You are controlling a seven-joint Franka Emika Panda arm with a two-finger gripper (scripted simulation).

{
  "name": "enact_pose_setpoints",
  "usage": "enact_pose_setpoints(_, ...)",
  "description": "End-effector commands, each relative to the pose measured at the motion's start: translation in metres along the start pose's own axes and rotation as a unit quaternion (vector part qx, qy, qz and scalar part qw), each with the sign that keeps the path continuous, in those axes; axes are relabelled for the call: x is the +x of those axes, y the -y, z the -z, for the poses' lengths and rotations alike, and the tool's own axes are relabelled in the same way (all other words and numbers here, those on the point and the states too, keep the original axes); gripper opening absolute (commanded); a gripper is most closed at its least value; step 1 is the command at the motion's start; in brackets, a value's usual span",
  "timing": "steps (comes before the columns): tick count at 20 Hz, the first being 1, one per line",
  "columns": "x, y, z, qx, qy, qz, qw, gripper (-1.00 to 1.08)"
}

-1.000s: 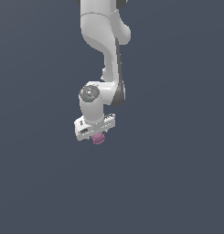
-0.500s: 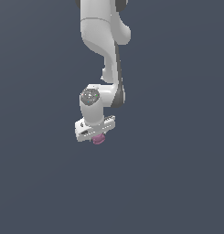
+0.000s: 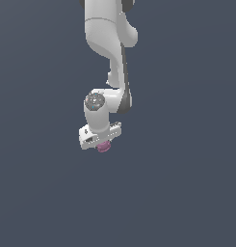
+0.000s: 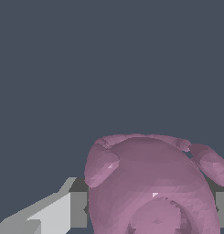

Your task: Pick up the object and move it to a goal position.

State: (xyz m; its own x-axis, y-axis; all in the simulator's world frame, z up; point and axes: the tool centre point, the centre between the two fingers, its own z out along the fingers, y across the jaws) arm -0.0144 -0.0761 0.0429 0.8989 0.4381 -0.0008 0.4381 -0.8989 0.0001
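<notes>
- Object [image 4: 152,187] sat between the two fingers in the wrist view; its body filled all the space from one finger to the other.
- One grey-white finger [image 4: 63,212] was pressed against one flank of the object, and on the other flank only a small grey piece of the second finger [image 4: 221,209] showed at the border of the picture.
- So the fingers were closed in on the object and gripped it, with an opening only as wide as the object itself.
- In the exterior view the white arm [image 3: 107,43] came down from the top edge, and the gripper [image 3: 101,141] was at its low end, a little toward the exterior view's left of the arm's upper part.
- The object [image 3: 104,147] stuck out just under the gripper there, as a small pink spot, much narrower than the gripper.
- Around it was only plain dark grey-blue background [image 3: 187,183], and I could not tell if the object touched any surface.
- The object was mauve-pink, rounded and lumpy.
- It had a big smooth dome in the middle, one bump on the side, a long knob on the other side, and a round swelling low on the front.
</notes>
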Motion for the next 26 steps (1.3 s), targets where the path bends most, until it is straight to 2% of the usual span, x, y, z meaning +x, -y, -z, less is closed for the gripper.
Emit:
enact_pose_setpoints(1, 0.002, 0.000, 0.005, 0.000, 0.000, 0.000, 1.0000, -1.00)
enact_pose_setpoints(10, 0.020, -0.001, 0.054, 0.000, 0.000, 0.000, 1.0000, -1.00)
enact_pose_setpoints(26, 0.078, -0.004, 0.205, 0.000, -0.001, 0.001, 1.0000, -1.00)
